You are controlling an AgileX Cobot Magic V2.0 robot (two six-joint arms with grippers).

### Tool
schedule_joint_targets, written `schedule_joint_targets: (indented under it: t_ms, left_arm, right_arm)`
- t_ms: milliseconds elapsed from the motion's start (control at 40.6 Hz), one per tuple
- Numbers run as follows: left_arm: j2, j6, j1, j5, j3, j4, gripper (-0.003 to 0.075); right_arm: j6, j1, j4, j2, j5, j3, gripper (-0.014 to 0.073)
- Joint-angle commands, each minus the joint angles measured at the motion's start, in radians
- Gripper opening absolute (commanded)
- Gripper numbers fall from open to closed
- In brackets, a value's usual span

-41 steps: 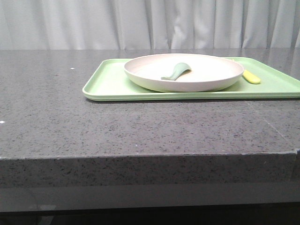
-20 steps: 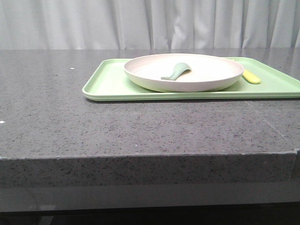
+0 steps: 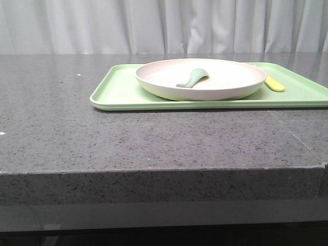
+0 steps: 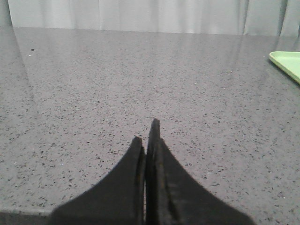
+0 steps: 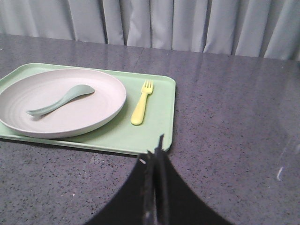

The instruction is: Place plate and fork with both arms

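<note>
My right hand (image 5: 157, 157) (pressed closed, empty) is held back, well away from the small pale yellow plastic fork (image 5: 141, 103) beside the wide off-white plate (image 5: 89, 110); my left hand (image 4: 147, 136) is closed too.

Plate (image 3: 225, 84): wide, shallow, round, off-white with a pinkish matte tint; set flat on the light green tray (image 3: 123, 92), a sage green spoon (image 3: 192, 78) lying inside it.

Fork (image 5: 140, 103): small, pale yellow plastic, short tines; laid flat on the tray just beside the plate, apart from its rim.

Closed left claw (image 4: 149, 136) above table (image 4: 93, 84)
</note>
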Motion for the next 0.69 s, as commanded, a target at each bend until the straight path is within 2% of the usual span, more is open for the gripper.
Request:
schedule_joint_targets:
  t_ms: [0, 197, 664]
  left_arm:
    - [-0.021, -0.008, 0.0, -0.077, 0.003, -0.001, -0.0018]
    - [-0.021, -0.008, 0.0, -0.077, 0.003, -0.001, -0.0018]
    - [-0.021, -0.008, 0.0, -0.077, 0.003, -0.001, -0.0018]
  right_arm:
    - [-0.006, -0.005, -0.017, 0.01, -0.088, -0.025, -0.006]
    - [-0.006, -0.006, -0.037, -0.006, -0.145, 0.043, -0.006]
    - [-0.007, -0.006, 0.024, -0.228, -0.22, 0.388, -0.006]
